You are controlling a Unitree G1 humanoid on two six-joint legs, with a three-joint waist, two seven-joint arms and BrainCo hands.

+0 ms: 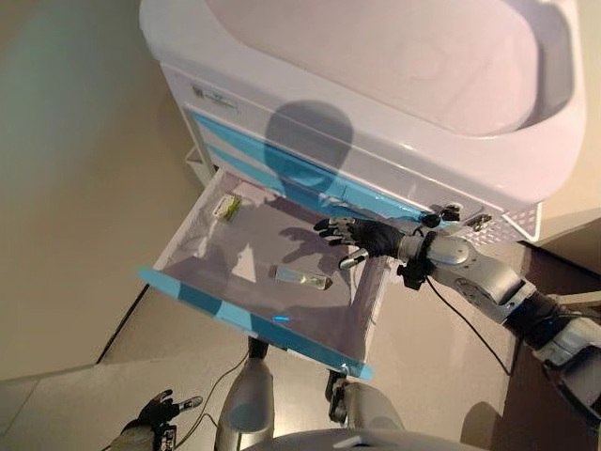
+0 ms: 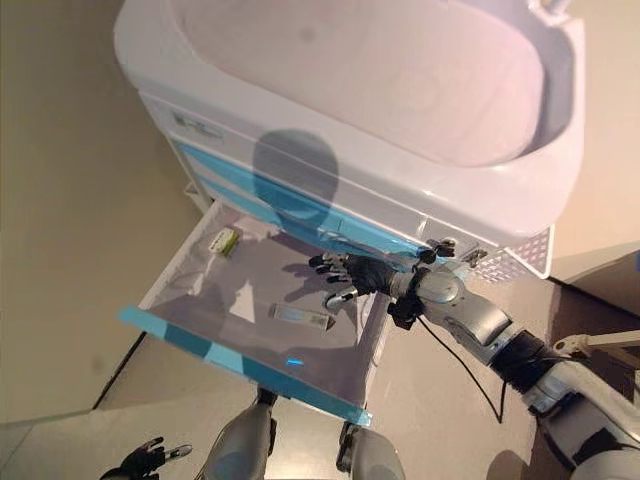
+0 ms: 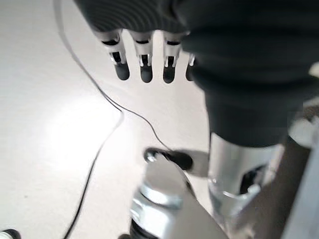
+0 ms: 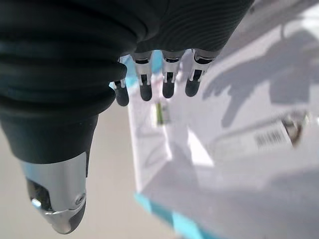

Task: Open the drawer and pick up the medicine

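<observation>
The white cabinet's drawer (image 1: 188, 287) with a light-blue front stands pulled out. On its floor lies a flat white medicine pack (image 1: 301, 277) near the middle, also seen as the medicine pack (image 4: 259, 139). A small green-yellow packet (image 1: 224, 208) rests in the far left corner. My right hand (image 1: 352, 233) hovers open over the drawer's right part, just above and right of the medicine pack, fingers spread and holding nothing. My left hand (image 1: 155, 413) hangs low by the floor, open and empty, its fingers (image 3: 144, 69) straight.
The white cabinet (image 1: 376, 113) has a deep tray-like top and blue-striped drawers above the open one. A white perforated basket (image 1: 521, 224) hangs on its right side. Beige floor lies to the left and below.
</observation>
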